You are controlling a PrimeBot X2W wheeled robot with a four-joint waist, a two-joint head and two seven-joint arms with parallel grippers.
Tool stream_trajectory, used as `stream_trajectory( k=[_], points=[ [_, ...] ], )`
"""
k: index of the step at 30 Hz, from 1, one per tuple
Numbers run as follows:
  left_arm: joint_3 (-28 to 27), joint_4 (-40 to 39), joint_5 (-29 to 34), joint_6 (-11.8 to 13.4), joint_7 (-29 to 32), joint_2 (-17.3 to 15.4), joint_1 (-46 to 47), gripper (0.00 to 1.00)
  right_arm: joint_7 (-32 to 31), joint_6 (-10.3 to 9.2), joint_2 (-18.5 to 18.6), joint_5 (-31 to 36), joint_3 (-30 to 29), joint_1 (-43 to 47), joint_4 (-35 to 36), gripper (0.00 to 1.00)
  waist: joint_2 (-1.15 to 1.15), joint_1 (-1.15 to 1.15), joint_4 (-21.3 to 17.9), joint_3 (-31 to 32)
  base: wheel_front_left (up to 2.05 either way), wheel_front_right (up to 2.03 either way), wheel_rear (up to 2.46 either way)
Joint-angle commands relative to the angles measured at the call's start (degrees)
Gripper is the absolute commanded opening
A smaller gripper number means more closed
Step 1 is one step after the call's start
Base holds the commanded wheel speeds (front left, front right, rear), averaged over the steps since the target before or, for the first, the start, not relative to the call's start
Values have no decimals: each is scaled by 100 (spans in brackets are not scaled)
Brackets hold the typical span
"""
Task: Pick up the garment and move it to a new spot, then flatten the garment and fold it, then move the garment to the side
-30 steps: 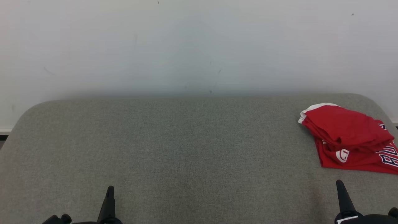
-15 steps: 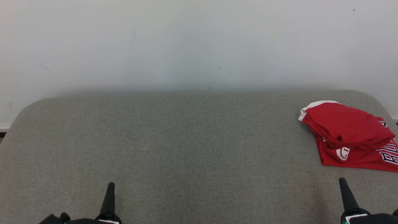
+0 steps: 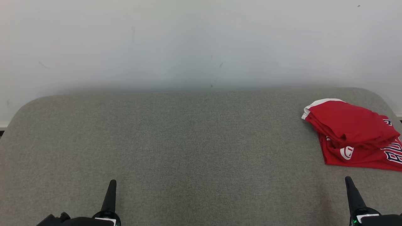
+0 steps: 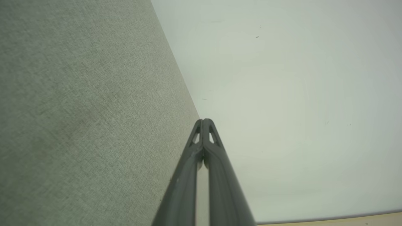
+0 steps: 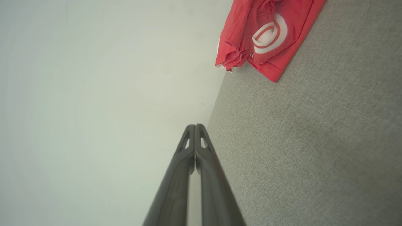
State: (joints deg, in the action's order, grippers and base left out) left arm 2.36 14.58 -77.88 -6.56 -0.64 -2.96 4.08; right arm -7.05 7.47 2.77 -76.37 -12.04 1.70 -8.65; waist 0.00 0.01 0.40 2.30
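Head view: the grey padded surface [image 3: 188, 141] spans the lower two thirds of the frame, bare across its centre and left, with a pale wall [image 3: 188, 40] above its far edge. The red garment [image 3: 351, 131] lies bunched in folded layers at the middle right, close to the surface's rounded far-right corner. Its long axis runs from upper left to lower right, and its lower-right end is cut off by the frame edge. The right gripper [image 3: 348, 179], at the lower right, sits straight below the garment, near it but not touching. The left gripper [image 3: 113, 182], at the lower left, is well apart from it, so the right arm looks the likelier one to reach. Both grippers have their fingers pressed together with nothing between them. The open room lies toward frame left; on the right the surface's edge is close. A white ring logo [image 3: 346, 153] marks the garment's lowest layer, on the side facing the right gripper.
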Motion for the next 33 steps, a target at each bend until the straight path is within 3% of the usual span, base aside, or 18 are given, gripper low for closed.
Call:
stream_trajectory(
  k=[1, 33],
  points=[
    [-18, -55, -129, -34, 32, 5, 119, 0, -19, 3, 15, -142, -31, -84, 57, 0, 0, 0, -2, -8, 0, 0, 0],
    [-49, -92, -1397, -108, 320, 11, 238, 0, -287, 4, 17, -1527, -195, -121, 127, 0, 0, -1, -36, -201, 0, 0, 0]
  ],
)
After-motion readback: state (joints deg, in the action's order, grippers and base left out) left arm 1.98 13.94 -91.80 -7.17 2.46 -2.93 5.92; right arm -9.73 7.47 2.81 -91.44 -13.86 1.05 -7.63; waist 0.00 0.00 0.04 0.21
